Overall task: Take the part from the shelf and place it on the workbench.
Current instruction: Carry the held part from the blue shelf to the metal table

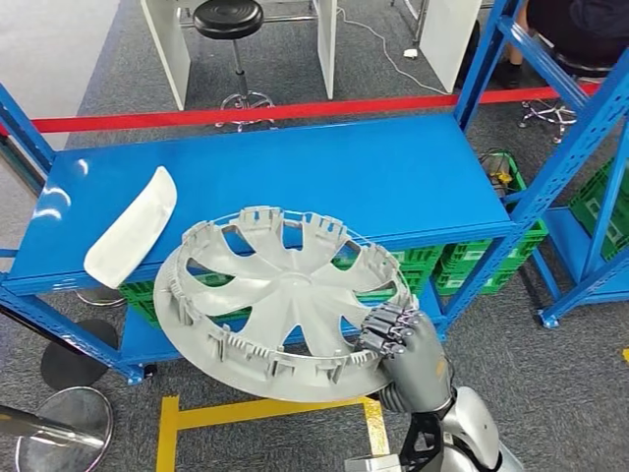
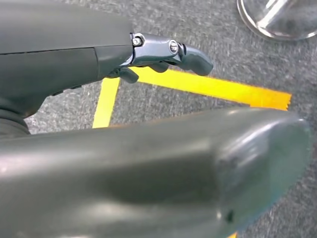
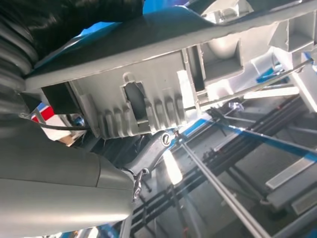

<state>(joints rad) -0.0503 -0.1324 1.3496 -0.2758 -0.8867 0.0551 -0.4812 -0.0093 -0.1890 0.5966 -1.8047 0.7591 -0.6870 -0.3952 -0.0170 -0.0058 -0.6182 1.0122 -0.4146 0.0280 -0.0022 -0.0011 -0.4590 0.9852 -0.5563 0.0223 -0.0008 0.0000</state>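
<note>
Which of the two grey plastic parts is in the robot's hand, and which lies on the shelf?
The round spoked wheel cover is held at its rim by the right hand, in front of the blue shelf. The elongated pale trim piece lies on the shelf, untouched.

Shelf [image 1: 312, 162]: trim piece [image 1: 132, 228] on its left end; hubcap [image 1: 282, 300] before its front edge (crates [image 1: 460, 261] beneath).

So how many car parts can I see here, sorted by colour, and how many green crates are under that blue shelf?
Grey parts: 1, the wheel cover held by the right hand.
White parts: 1, the curved panel lying on the blue shelf.
Green crates: at least 3, partly hidden, so the count is uncertain.
Total: 2 parts, plus the crates.
</note>
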